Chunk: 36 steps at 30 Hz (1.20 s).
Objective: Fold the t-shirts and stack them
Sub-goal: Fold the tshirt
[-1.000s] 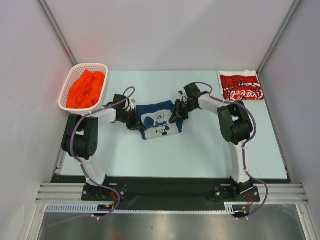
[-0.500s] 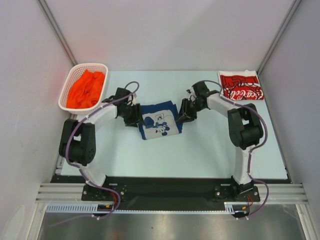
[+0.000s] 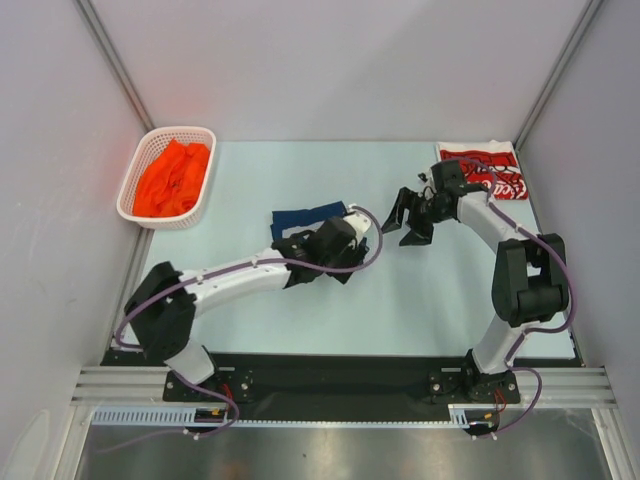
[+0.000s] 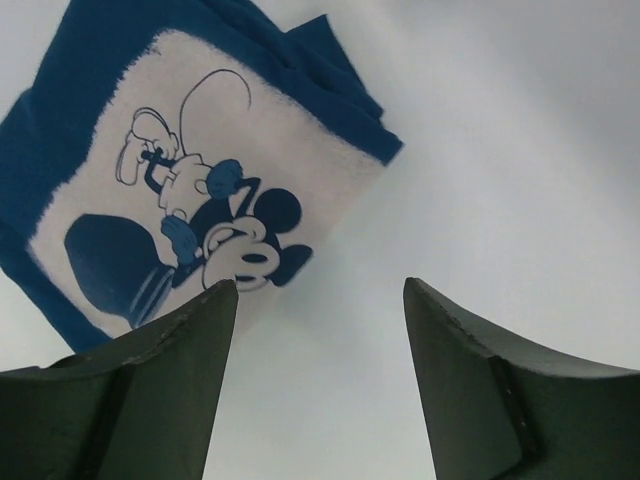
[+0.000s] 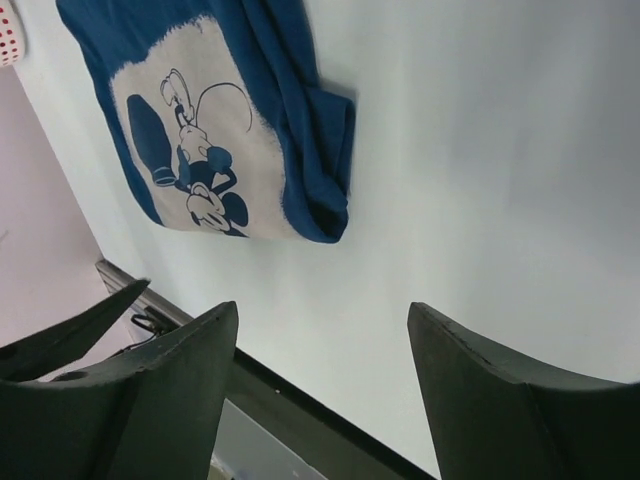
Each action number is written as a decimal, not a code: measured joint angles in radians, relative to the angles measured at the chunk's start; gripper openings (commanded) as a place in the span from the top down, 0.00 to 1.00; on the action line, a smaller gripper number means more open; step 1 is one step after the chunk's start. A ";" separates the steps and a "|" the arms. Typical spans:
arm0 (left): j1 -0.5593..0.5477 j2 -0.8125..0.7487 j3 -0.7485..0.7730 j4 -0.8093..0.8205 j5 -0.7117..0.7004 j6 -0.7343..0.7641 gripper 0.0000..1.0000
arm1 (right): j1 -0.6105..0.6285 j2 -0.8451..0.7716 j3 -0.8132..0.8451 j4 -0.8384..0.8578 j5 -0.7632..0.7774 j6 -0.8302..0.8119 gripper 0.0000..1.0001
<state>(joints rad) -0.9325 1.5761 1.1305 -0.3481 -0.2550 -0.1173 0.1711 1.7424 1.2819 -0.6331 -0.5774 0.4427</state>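
Top view, navy t-shirt: folded at mid-table, its near part hidden under the left arm.
Top view, left tool: right over that shirt, state hard to read from up here.
Top view, right tool: just right of the shirt, jaws spread, nothing in them.
Top view, red Coca-Cola t-shirt: folded in the far right corner.
Top view, orange t-shirt: bunched in the white basket, far left.
Left wrist, left tool: wide open and empty, the navy t-shirt flat on the table, print up.
Right wrist, right tool: open and empty above bare table, clear of the navy t-shirt.
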 measured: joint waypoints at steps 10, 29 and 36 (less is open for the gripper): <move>-0.067 0.284 0.030 0.138 -0.219 0.163 0.22 | -0.040 -0.002 -0.052 0.032 -0.002 -0.012 0.23; -0.106 0.458 0.161 0.190 -0.362 0.231 0.32 | -0.075 0.012 -0.099 0.154 -0.078 0.026 0.23; -0.099 0.457 0.102 0.243 -0.360 0.272 0.80 | -0.075 0.047 -0.116 0.211 -0.086 0.050 0.23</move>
<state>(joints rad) -1.0317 2.0331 1.2324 -0.1051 -0.6155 0.1547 0.0963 1.7889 1.1664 -0.4225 -0.6636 0.4927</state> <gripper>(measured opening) 0.284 0.769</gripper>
